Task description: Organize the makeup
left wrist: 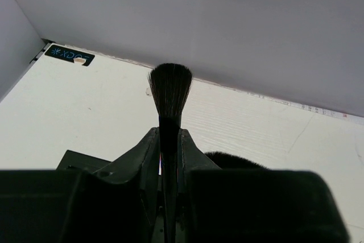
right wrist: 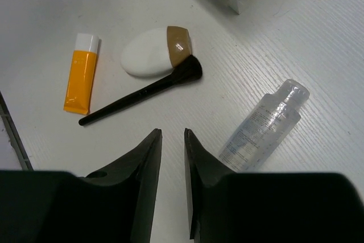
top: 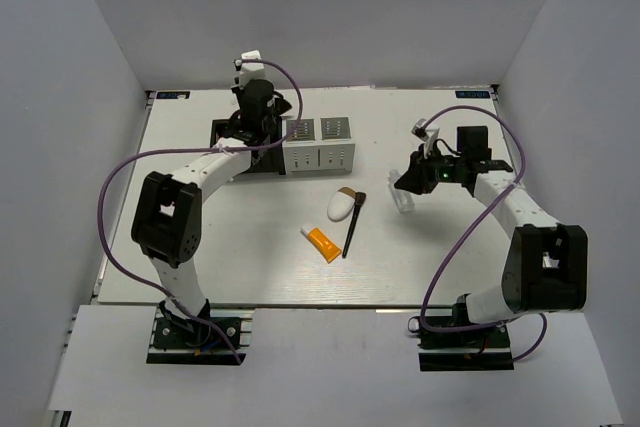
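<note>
Here, left tool (left wrist: 169, 157) clamped on upright brush (left wrist: 170, 92), right tool (right wrist: 172, 163) nearly together, clear bottle (right wrist: 264, 126) just beside it.

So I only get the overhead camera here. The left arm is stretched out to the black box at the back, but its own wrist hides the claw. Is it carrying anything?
Observer: Yes. The left wrist view shows the left gripper shut on a black brush, bristles pointing up.
Operator: And the right claw, is it gripping that clear thing?
Observer: No. In the right wrist view the right gripper holds nothing, and the clear bottle lies flat on the table beside it.
Operator: The white egg looks plain from above.
Observer: Up close the sponge has a tan, stained end, and a second brush lies with its bristles against that end.
</note>
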`<state>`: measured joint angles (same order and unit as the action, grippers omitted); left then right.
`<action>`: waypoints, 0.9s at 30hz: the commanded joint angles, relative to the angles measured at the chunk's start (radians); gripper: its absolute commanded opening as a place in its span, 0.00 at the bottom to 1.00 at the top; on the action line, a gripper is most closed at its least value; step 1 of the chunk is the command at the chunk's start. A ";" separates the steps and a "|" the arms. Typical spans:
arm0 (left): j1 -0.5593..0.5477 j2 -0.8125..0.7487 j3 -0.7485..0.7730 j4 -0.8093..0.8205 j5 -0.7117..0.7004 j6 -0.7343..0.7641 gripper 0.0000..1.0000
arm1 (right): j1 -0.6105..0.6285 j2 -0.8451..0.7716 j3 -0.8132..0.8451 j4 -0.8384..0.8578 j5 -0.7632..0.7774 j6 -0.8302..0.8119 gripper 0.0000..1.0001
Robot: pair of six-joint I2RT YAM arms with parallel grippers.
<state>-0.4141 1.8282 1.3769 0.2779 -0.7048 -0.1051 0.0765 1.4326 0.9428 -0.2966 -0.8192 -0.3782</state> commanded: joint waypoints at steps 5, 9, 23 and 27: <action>-0.017 -0.010 -0.036 0.010 -0.027 -0.062 0.37 | 0.020 -0.003 0.024 -0.030 -0.031 -0.022 0.32; -0.017 -0.027 -0.065 0.007 -0.015 -0.073 0.55 | 0.032 -0.009 0.014 -0.035 -0.043 -0.024 0.42; -0.026 -0.320 -0.131 -0.115 0.079 -0.125 0.28 | 0.183 0.017 -0.009 -0.047 0.081 0.085 0.32; -0.026 -0.553 -0.247 -0.254 0.163 -0.179 0.00 | 0.264 0.074 0.033 -0.050 0.251 0.212 0.05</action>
<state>-0.4358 1.4410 1.1889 0.1337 -0.6163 -0.2375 0.3073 1.4689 0.9428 -0.3538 -0.7006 -0.2676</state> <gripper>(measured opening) 0.024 0.069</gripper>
